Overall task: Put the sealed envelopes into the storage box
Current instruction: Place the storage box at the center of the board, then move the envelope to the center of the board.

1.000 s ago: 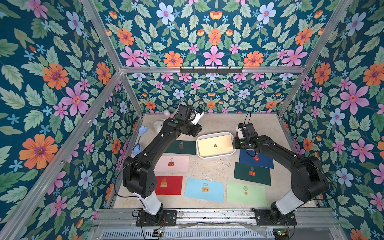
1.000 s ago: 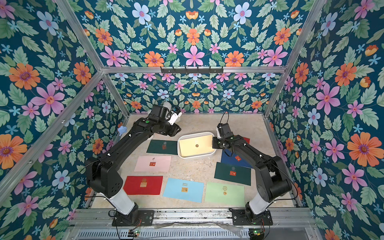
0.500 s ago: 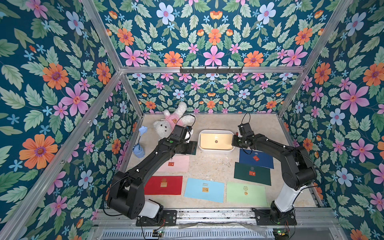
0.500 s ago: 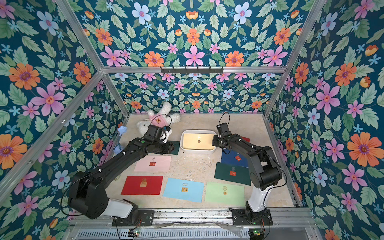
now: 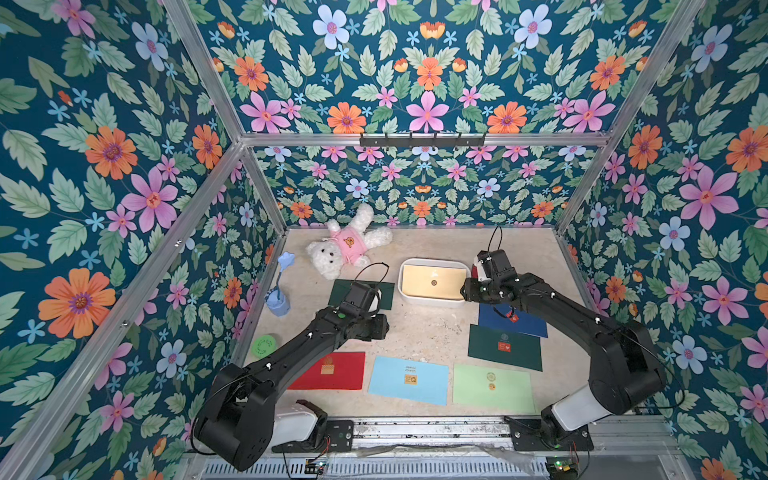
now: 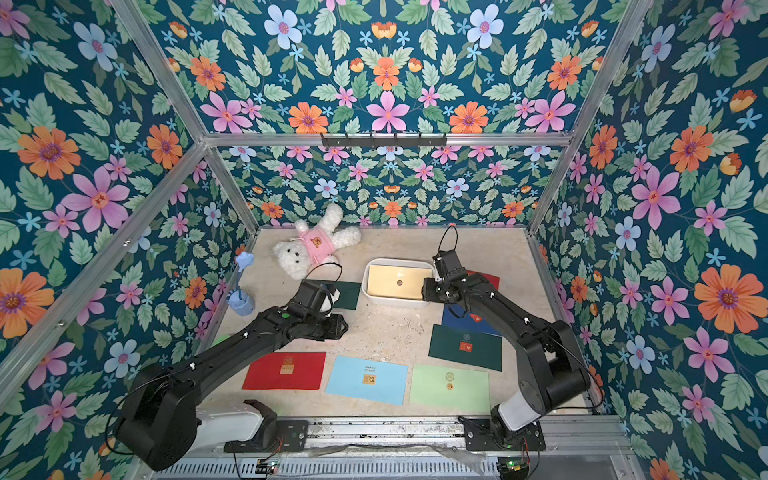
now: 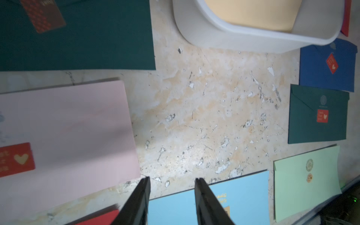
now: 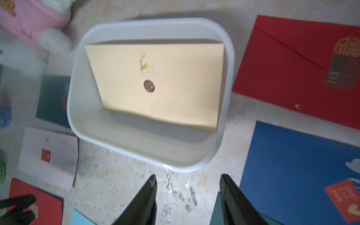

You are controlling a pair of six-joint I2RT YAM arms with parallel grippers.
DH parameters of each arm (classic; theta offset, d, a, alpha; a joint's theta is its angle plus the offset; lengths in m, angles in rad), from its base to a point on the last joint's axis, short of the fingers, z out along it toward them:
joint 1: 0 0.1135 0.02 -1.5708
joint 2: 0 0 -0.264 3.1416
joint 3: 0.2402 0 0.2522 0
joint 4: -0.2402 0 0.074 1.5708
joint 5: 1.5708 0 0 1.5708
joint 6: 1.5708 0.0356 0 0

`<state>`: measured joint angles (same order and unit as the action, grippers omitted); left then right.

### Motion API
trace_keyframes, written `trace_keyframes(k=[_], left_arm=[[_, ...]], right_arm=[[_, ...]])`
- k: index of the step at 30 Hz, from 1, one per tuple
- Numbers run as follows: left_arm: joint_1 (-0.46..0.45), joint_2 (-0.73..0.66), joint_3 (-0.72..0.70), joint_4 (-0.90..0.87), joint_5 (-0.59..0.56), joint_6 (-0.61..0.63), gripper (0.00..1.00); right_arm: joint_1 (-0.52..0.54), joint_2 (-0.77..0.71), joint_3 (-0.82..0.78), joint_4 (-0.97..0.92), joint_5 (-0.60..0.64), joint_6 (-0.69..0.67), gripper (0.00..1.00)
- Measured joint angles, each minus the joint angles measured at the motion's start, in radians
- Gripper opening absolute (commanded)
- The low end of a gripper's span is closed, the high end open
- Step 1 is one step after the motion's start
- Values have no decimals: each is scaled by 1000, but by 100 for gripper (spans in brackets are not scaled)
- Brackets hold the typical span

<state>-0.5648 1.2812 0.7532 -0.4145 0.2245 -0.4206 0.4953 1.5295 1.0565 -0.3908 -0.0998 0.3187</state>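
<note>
Right now both of your grippers are empty. The left gripper [image 7: 172,180] hangs with its jaws parted over bare table [image 7: 204,116], between the pink envelope [image 7: 68,126] and the light blue envelope [image 7: 243,194]. The right gripper [image 8: 188,178] is likewise spread, just on the near side of the storage box [image 8: 228,78].

One yellow envelope [image 8: 155,83] already lies in the box. Eight still lie flat on the table. On the left, besides the pink one, are a dark green envelope [image 5: 338,293] and a red envelope [image 5: 336,370]. Along the near edge, with the light blue, is the light green envelope [image 5: 492,382]. On the right are a second dark green envelope [image 5: 505,347], the navy envelope [image 5: 528,326], and, far right beside the box, another red envelope [image 8: 292,68].

Expect each one to be very light, thin and bendy. It will likely slide on the smooth top rather than lift. You probably cannot pinch the flat face, so come in at a long edge or a corner and tip a finger under it. Where one overlaps another, the raised edge looks easiest. Grip gently, since paper creases. Keep the envelope square to the box, because the box is barely larger than an envelope.
</note>
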Motion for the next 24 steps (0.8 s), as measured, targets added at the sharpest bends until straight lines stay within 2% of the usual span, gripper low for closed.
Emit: trace_keyframes(k=[4, 11, 17, 24], left_arm=[[-79, -3, -36, 17, 5, -53, 42], [-235, -14, -100, 31, -10, -142, 42], [-355, 73, -108, 86, -15, -208, 41], [-400, 163, -73, 153, -44, -250, 41]], right_arm=[[96, -75, -115, -32, -35, 16, 56], [117, -187, -314, 40, -83, 129, 57], [130, -228, -376, 111, -124, 192, 57], [131, -243, -380, 122, -134, 214, 57]])
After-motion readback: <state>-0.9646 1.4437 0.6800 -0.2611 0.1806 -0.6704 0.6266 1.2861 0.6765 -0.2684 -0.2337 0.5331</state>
